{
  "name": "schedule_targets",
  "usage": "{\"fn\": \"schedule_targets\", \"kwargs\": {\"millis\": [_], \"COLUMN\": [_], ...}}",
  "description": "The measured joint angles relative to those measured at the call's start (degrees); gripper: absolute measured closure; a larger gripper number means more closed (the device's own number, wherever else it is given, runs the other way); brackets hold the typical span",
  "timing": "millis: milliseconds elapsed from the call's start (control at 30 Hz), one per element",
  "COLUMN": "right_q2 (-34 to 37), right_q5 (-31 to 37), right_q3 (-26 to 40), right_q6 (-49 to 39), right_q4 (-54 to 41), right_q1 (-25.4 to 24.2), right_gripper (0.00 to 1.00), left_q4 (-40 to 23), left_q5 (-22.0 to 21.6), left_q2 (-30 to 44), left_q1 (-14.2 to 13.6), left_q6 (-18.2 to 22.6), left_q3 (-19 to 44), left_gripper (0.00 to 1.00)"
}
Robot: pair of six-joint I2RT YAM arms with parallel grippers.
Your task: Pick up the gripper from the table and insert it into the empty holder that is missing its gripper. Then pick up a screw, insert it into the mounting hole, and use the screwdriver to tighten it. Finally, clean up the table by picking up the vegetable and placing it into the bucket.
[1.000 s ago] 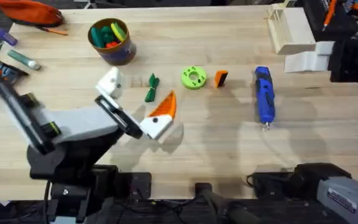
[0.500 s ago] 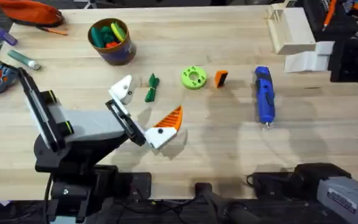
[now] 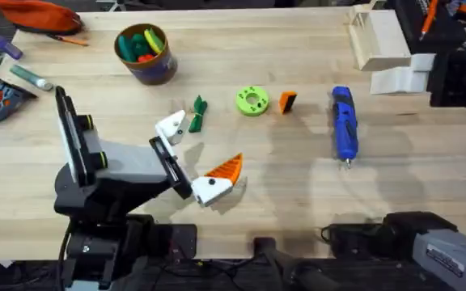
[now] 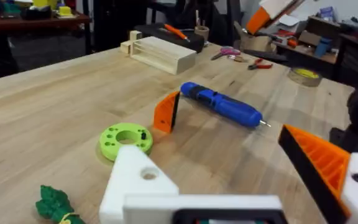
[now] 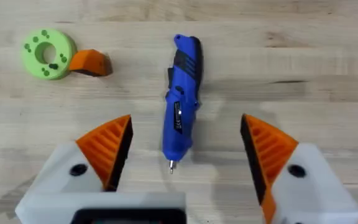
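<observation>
The loose orange gripper [image 3: 286, 102] [image 4: 166, 112] [image 5: 89, 62] lies on the table [image 3: 298, 186] beside a lime-green disc [image 3: 252, 101]. To their right lies the blue screwdriver [image 3: 344, 124] [image 5: 182, 93], bit pointing toward the near edge. My left gripper [image 3: 202, 145] [image 4: 229, 180] is open. One jaw is the bare white holder [image 3: 171, 127] [image 4: 135, 180], the other carries an orange finger. The holder sits just beside the dark green vegetable [image 3: 196, 115] [image 4: 55, 205]. The bucket [image 3: 146, 53] stands at the back left. My right gripper [image 5: 185, 137] hangs open above the screwdriver's tip. A screw is out of view.
A wooden rack [image 3: 379, 36] stands at the back right, with black gear at the right edge. An orange pouch [image 3: 39, 14] and a marker [image 3: 31, 77] lie at the far left.
My left arm has swung to the right, carrying its open gripper closer to the vegetable and turning the orange finger toward the near side. The loose parts have not moved.
</observation>
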Motion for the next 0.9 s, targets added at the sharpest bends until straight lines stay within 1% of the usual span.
{"fn": "schedule_targets", "kwargs": {"millis": [200, 333, 500, 733, 900], "right_q2": [0.00, 0.00, 0.00, 0.00, 0.00], "right_q5": [0.00, 0.00, 0.00, 0.00, 0.00], "right_q3": [0.00, 0.00, 0.00, 0.00, 0.00], "right_q6": [0.02, 0.00, 0.01, 0.01, 0.00], "right_q4": [-0.02, -0.02, -0.02, -0.02, -0.02], "right_q1": [0.00, 0.00, 0.00, 0.00, 0.00], "right_gripper": [0.008, 0.009, 0.009, 0.008, 0.009], "left_q4": [-0.76, -1.05, -1.52, -1.83, -2.21], "left_q5": [3.10, 5.06, 8.28, 10.07, 12.14], "left_q2": [0.00, 0.00, 0.00, 0.00, 0.00], "left_q1": [0.00, 0.00, 0.00, 0.00, 0.00], "left_q6": [5.13, 6.98, 8.10, 8.71, 8.74], "left_q3": [0.02, 0.02, 0.02, 0.02, 0.02], "left_gripper": [0.015, 0.016, 0.015, 0.015, 0.015]}}
